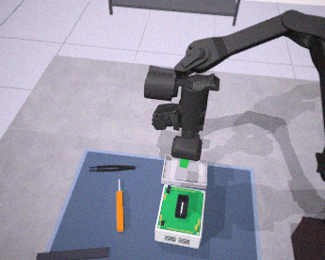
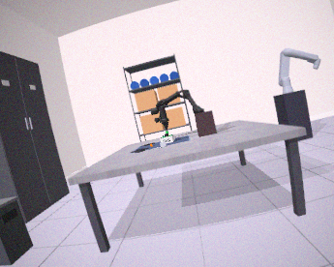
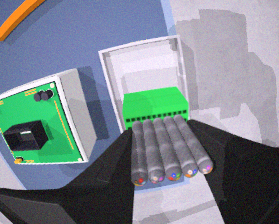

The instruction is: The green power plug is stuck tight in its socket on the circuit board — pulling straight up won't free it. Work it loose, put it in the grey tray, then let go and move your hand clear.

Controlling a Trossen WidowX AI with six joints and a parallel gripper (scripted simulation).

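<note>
The green power plug [image 1: 184,163] [image 3: 155,102] is held in my gripper [image 3: 160,131], which is shut on it. Several grey wires come out of the plug between the fingers. Plug and gripper are over the grey tray [image 1: 183,184] [image 3: 145,62]; the wrist view shows the plug above its floor, with the exact height hard to tell. The circuit board [image 1: 170,221] [image 3: 52,112] stands beside the tray, and its black socket [image 1: 178,207] [image 3: 32,143] is empty. In the top view, the fingertips are hidden behind the gripper body.
An orange-handled screwdriver [image 1: 120,212] [image 3: 17,19] and black tweezers [image 1: 112,168] lie on the blue mat [image 1: 83,212] left of the board. A dark bar [image 1: 73,253] lies at the lower left. The tray walls stand close around the plug's position.
</note>
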